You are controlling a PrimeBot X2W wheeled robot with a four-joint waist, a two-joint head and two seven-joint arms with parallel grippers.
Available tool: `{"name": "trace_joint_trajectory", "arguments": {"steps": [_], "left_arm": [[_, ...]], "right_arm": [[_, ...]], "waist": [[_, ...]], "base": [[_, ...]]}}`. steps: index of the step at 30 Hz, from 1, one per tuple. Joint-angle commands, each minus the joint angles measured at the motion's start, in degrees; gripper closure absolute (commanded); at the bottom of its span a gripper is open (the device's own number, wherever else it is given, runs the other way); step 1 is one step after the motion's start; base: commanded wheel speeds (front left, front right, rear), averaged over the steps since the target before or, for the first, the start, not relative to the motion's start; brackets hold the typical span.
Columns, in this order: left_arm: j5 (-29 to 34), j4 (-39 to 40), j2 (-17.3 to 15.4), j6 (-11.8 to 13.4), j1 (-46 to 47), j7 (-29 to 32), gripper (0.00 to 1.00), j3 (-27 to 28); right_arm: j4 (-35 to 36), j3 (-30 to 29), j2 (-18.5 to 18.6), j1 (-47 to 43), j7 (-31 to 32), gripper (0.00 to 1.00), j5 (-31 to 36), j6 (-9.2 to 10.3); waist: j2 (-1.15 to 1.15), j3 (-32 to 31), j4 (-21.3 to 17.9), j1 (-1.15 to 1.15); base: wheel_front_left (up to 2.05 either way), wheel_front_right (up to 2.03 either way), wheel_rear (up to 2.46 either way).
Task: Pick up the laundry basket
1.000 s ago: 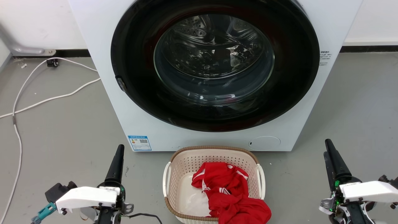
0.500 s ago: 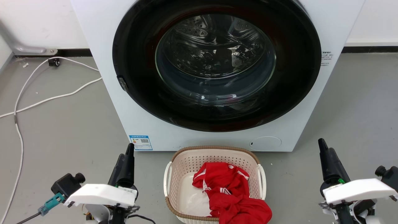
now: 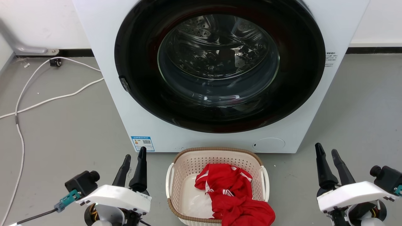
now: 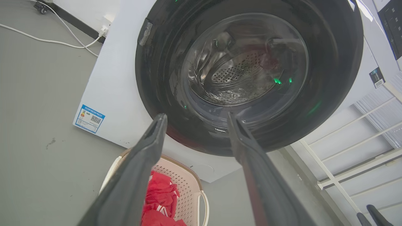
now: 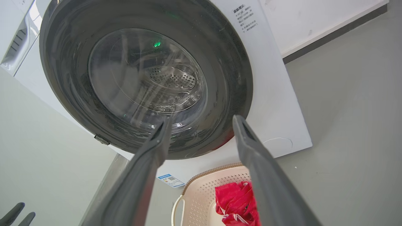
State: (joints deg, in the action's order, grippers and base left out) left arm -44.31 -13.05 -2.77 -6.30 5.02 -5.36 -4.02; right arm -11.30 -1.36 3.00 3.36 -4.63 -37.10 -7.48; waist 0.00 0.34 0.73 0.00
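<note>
The laundry basket (image 3: pixel 188 166) is cream plastic with a brown woven rim and white side handles. It stands on the grey floor right in front of the washing machine (image 3: pixel 103 78), with a red garment (image 3: pixel 232 197) inside that spills over its near right rim. My left gripper (image 3: pixel 135 153) is open, left of the basket and apart from it. My right gripper (image 3: pixel 326 148) is open too, farther off on the basket's right. The left wrist view shows my left gripper (image 4: pixel 196 116) open to the left of the laundry basket (image 4: pixel 185 188). In the right wrist view my right gripper (image 5: pixel 201 119) is open to the right of the laundry basket (image 5: pixel 201 194).
The washing machine's round glass door (image 3: pixel 220 59) is shut, close behind the basket. White cables (image 3: pixel 47 100) trail across the floor at the left. A pale wall with a dark skirting (image 3: pixel 373 49) runs along the back. A white rack (image 4: pixel 345 150) stands right of the machine.
Both wrists have turned, so each gripper's two fingers now show spread apart. The left gripper and the right gripper have stayed nearly in place. The basket has stayed put.
</note>
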Motion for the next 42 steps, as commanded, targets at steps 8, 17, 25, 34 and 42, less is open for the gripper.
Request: {"name": "trace_joint_trajectory", "arguments": {"steps": [8,17,25,34,42], "left_arm": [[8.8,-0.3,-0.2,0.9,1.7,-1.9,0.0,-1.6],[15.5,-0.8,-0.3,1.9,1.7,-3.3,0.0,-2.4],[19.9,-1.7,-0.3,2.7,1.9,-4.3,0.0,-2.9],[24.8,-2.8,-0.3,3.3,2.1,-5.6,0.0,-3.4],[28.9,-3.3,-0.3,3.8,2.1,-6.6,0.0,-4.0]], "right_arm": [[0.5,0.1,-0.1,-0.2,-0.5,0.0,8.3,-0.01],[0.9,0.1,-0.1,-0.8,-0.7,0.0,14.6,-0.01],[1.2,-0.2,-0.1,-1.2,-0.8,0.0,19.1,-0.01],[1.5,-0.3,-0.1,-1.9,-0.7,0.0,24.3,-0.01],[1.6,-0.6,-0.1,-2.3,-0.7,0.0,27.9,-0.01]], "waist": [[0.0,0.0,0.2,0.0],[0.0,-0.1,0.2,0.0],[0.0,-0.1,0.3,0.0],[0.0,0.0,0.4,0.0],[0.0,0.1,0.4,0.0]], "base": [[0.0,0.0,0.0],[0.0,0.0,0.0],[0.0,0.0,0.0],[0.0,0.0,0.0],[0.0,0.0,0.0]]}}
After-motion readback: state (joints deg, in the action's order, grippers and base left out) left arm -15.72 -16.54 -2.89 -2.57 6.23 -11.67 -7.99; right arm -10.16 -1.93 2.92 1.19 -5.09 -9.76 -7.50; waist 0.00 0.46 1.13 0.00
